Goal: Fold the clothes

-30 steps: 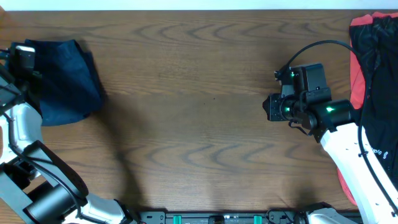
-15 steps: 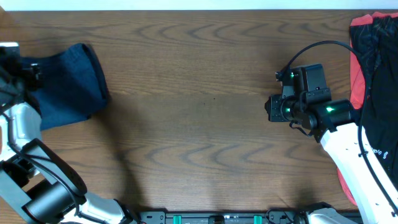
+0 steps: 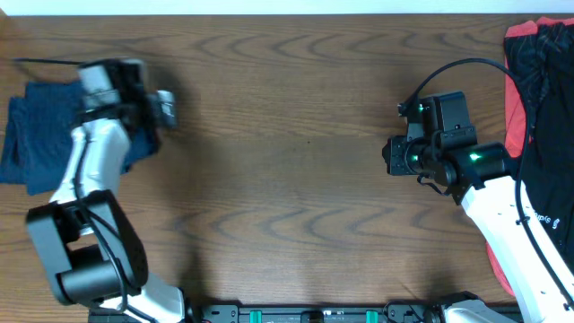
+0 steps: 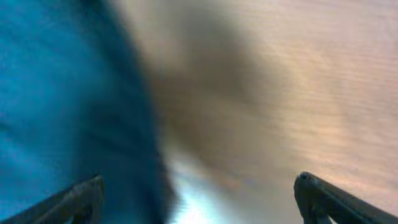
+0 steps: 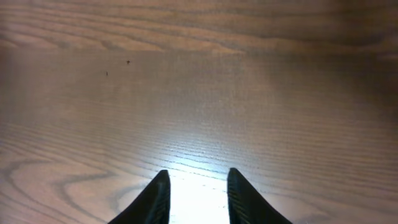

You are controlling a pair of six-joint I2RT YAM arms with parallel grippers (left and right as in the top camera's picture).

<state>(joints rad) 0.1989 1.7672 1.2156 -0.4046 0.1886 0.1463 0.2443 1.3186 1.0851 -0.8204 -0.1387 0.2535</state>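
Note:
The dark navy shorts (image 3: pixel 36 135) lie folded in a bundle at the table's far left. My left gripper (image 3: pixel 163 108) is just past their right edge, open and holding nothing. The left wrist view is motion-blurred: blue cloth (image 4: pixel 56 106) fills its left side, and the gripper (image 4: pixel 199 202) has its fingertips (image 4: pixel 87 196) far apart over cloth and wood. A black garment with coral-red panels (image 3: pixel 538 117) lies at the right edge. My right gripper (image 3: pixel 387 154) hovers over bare wood right of centre. Its narrow gap (image 5: pixel 196 180) holds nothing.
The wooden table (image 3: pixel 287 179) stretches between the two garments. The right arm's white link (image 3: pixel 520 242) and black cable (image 3: pixel 448 67) lie beside the black and coral garment. The left arm (image 3: pixel 85 170) crosses the navy bundle.
My left gripper opened, let go of the navy shorts and swung right, off the table's left edge. The shorts still sit at the far left. The right arm held still, its jaws a little wider.

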